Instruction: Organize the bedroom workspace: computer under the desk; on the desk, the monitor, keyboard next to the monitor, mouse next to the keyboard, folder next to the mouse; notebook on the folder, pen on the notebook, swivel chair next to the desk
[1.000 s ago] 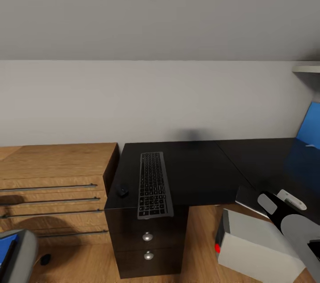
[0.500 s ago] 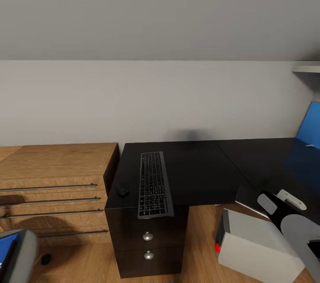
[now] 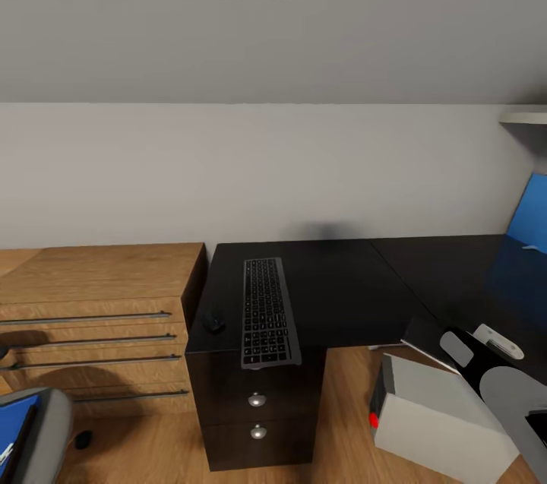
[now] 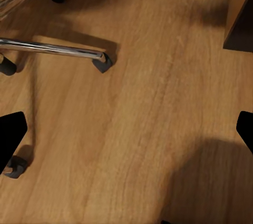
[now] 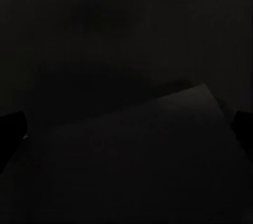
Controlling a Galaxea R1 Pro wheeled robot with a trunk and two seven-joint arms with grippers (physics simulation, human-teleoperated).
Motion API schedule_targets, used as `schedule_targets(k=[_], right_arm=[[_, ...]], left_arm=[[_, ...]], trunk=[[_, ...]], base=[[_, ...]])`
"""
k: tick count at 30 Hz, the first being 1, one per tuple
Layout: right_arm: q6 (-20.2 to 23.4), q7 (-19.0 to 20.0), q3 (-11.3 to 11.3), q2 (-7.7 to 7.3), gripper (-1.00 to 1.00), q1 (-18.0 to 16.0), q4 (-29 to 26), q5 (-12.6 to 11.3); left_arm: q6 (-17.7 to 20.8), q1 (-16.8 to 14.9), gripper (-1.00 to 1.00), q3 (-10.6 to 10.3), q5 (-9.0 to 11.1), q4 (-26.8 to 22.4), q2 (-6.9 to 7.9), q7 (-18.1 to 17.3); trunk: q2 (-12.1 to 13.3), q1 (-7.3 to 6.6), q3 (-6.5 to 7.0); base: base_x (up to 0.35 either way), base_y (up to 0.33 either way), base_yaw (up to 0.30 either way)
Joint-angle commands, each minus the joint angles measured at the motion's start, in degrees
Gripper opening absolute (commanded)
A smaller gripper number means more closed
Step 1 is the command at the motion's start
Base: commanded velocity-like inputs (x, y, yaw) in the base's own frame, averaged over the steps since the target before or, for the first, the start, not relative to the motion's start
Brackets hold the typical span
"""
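The left fingers [image 4: 11, 138] are spread wide above the wood floor [image 4: 142, 129], near the swivel chair [image 4: 52, 49] and its chrome legs. The right fingers [image 5: 10, 129] are likewise spread over the notebook [image 5: 137, 150]. On the black worktop [image 3: 342, 286] the keyboard [image 3: 267, 311] overhangs the front edge, the mouse [image 3: 214, 323] just beside it. The computer [image 3: 437, 412] stands on the floor beside the drawers.

A room at home with a work corner: slanted grey wall, wood floor [image 4: 147, 108], black bench [image 3: 334, 286] with a keyboard [image 3: 267, 311], wood drawers [image 3: 91, 317].
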Motion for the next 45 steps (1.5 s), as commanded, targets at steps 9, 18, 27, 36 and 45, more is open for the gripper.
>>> schedule_targets(k=[9,18,27,36,45], right_arm=[[-0.14,-0.16,-0.94,0.14,1.0,0.03,2.57,-1.96],[-0.14,-0.16,-0.94,0.16,1.0,0.03,2.57,-1.96],[-0.14,-0.16,-0.94,0.16,1.0,0.03,2.57,-1.96],[-0.16,-0.16,-0.94,0.16,1.0,0.03,2.53,-1.96],[-0.23,-0.16,-0.94,0.16,1.0,0.03,2.49,-1.96]], left_arm=[[-0.13,-0.03,1.0,-0.5,0.24,0.07,0.02,0.32],[-0.06,-0.03,1.0,-0.5,0.24,0.08,0.02,0.32],[-0.13,-0.03,1.0,-0.5,0.24,0.08,-0.02,0.32],[-0.13,-0.03,1.0,-0.5,0.24,0.08,-0.06,0.32],[-0.13,-0.03,1.0,-0.5,0.18,0.08,-0.07,0.31]], trunk=[[-0.03,0.0,-0.07],[-0.03,0.0,-0.07],[-0.03,0.0,-0.07],[2.38,-1.32,1.0],[5.99,-3.3,2.62]], base=[[-0.005,0.005,0.0],[-0.033,0.046,0.0],[-0.004,0.006,0.0],[0.0,0.0,0.0],[0.0,0.0,0.0]])
